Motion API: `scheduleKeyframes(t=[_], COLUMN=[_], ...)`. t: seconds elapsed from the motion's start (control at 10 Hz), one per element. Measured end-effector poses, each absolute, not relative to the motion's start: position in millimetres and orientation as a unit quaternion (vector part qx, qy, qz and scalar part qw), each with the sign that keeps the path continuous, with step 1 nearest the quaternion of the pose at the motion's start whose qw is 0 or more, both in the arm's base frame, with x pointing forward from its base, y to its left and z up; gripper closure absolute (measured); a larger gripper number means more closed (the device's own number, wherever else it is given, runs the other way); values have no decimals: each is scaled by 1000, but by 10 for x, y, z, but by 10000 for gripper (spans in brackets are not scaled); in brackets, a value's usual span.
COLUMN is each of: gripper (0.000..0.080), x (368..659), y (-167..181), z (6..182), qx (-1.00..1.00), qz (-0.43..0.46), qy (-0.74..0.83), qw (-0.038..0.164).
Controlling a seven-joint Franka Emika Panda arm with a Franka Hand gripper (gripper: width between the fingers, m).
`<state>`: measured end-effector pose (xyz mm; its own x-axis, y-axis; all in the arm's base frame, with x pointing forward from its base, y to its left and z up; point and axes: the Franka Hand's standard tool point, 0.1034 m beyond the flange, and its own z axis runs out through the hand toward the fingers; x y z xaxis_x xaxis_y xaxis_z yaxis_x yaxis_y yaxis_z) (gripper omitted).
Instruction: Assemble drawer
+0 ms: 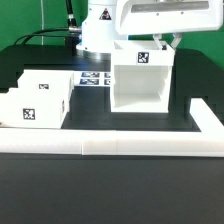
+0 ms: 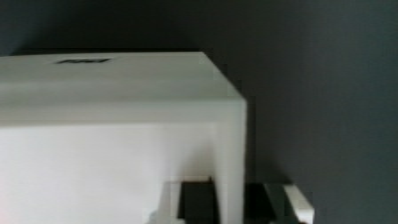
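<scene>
The drawer's large white housing [image 1: 140,82] stands right of the table's middle, its open front facing the camera and a square tag on the front's upper band. My gripper [image 1: 166,42] comes down at the housing's far right top corner. In the wrist view the housing [image 2: 107,120] fills most of the picture. A thin white wall of it runs between my dark fingers [image 2: 267,203], and the gripper [image 2: 230,205] is shut on that wall. Two small white trays [image 1: 50,90] [image 1: 28,113], each with a tag, sit together at the exterior view's left.
A long low white border wall [image 1: 110,148] runs along the front edge and turns up the exterior view's right side [image 1: 205,120]. The marker board [image 1: 95,78] lies flat behind the trays. The arm's base stands at the back, with cables behind it.
</scene>
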<state>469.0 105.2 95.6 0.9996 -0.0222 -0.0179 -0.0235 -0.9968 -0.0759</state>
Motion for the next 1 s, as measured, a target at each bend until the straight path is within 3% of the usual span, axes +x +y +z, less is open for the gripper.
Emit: scheduleKeyframes(t=[0.6, 1.0], gripper=[760, 760], x=[5592, 5679], y=[968, 991], z=[967, 989], qx=[-997, -995], qz=[-54, -81], qy=[17, 21], qw=[49, 51])
